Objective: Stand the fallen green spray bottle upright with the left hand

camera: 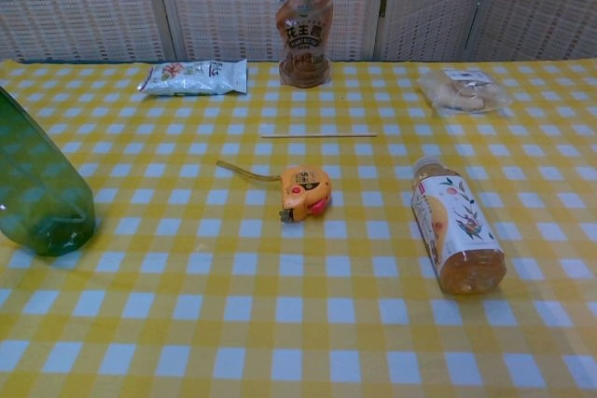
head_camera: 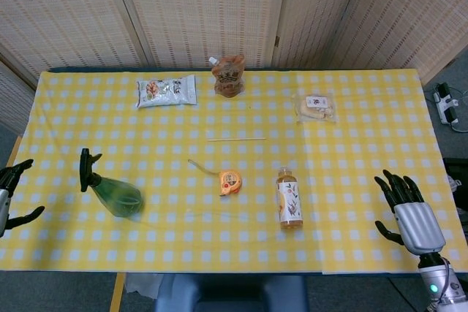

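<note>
The green spray bottle (head_camera: 114,193) with its black trigger head stands upright on the yellow checked tablecloth (head_camera: 351,144) near the left front. In the chest view its green body (camera: 37,184) fills the left edge, base down on the cloth. My left hand (head_camera: 11,196) is above the table's left edge, well apart from the bottle, fingers spread and holding nothing. At the front right corner my right hand (head_camera: 408,213) hovers with fingers apart, empty. Neither hand shows in the chest view.
An orange tape measure (head_camera: 229,181) and a lying tea bottle (head_camera: 289,199) sit mid-table. A thin stick (head_camera: 236,139) lies further back. A brown pouch (head_camera: 229,74), a snack bag (head_camera: 167,90) and a biscuit packet (head_camera: 315,106) line the far side.
</note>
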`<control>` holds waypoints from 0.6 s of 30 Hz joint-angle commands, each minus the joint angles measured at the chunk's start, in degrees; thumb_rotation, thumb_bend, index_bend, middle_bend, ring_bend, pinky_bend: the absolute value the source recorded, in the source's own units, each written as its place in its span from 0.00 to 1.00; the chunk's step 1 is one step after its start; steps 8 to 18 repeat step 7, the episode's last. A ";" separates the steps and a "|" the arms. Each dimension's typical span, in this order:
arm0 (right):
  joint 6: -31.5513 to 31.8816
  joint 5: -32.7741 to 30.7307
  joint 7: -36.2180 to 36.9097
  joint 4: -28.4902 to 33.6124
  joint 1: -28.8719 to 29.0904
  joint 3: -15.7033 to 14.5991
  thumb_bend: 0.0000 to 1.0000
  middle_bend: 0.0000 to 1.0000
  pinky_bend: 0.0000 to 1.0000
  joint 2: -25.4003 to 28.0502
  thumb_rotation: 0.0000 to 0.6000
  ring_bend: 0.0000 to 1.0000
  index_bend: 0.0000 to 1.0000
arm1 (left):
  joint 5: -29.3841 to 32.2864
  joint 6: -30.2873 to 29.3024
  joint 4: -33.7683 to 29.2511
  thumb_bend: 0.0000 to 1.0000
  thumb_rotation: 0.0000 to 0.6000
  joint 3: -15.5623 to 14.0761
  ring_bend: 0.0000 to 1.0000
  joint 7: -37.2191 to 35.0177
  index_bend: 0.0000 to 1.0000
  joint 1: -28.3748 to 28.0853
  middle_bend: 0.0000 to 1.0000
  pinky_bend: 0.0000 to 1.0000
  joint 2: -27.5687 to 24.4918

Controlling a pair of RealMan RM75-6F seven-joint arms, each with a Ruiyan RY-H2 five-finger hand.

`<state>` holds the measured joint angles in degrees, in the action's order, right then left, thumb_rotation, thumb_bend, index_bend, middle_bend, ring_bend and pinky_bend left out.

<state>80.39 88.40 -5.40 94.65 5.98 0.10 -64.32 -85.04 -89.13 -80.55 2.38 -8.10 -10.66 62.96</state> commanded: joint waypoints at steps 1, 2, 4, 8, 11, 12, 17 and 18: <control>0.18 0.23 -0.27 -0.10 -0.05 -0.02 0.31 0.00 0.00 -0.21 1.00 0.00 0.00 | -0.25 -5.41 0.36 0.12 1.00 0.33 0.00 6.25 0.05 3.47 0.00 0.00 3.55; 0.15 0.29 -0.32 -0.11 -0.06 -0.09 0.31 0.00 0.00 -0.24 1.00 0.00 0.00 | -0.60 -5.33 0.49 0.11 1.00 0.26 0.00 6.43 0.04 3.45 0.00 0.00 3.61; 0.17 0.53 -0.35 -0.14 -0.05 -0.19 0.31 0.00 0.00 -0.30 1.00 0.00 0.00 | -0.82 -4.68 0.52 0.11 1.00 0.16 0.00 6.46 0.01 3.41 0.00 0.00 3.58; 0.32 0.84 -0.43 -0.13 -0.13 -0.36 0.31 0.00 0.00 -0.34 1.00 0.00 0.00 | -1.22 -4.33 0.22 0.11 1.00 0.14 0.00 6.35 0.00 3.51 0.00 0.00 3.37; 0.32 0.84 -0.43 -0.13 -0.13 -0.36 0.31 0.00 0.00 -0.34 1.00 0.00 0.00 | -1.22 -4.33 0.22 0.11 1.00 0.14 0.00 6.35 0.00 3.51 0.00 0.00 3.37; 0.32 0.84 -0.43 -0.13 -0.13 -0.36 0.31 0.00 0.00 -0.34 1.00 0.00 0.00 | -1.22 -4.33 0.22 0.11 1.00 0.14 0.00 6.35 0.00 3.51 0.00 0.00 3.37; 0.32 0.84 -0.43 -0.13 -0.13 -0.36 0.31 0.00 0.00 -0.34 1.00 0.00 0.00 | -1.22 -4.33 0.22 0.11 1.00 0.14 0.00 6.35 0.00 3.51 0.00 0.00 3.37; 0.32 0.84 -0.43 -0.13 -0.13 -0.36 0.31 0.00 0.00 -0.34 1.00 0.00 0.00 | -1.22 -4.33 0.22 0.11 1.00 0.14 0.00 6.35 0.00 3.51 0.00 0.00 3.37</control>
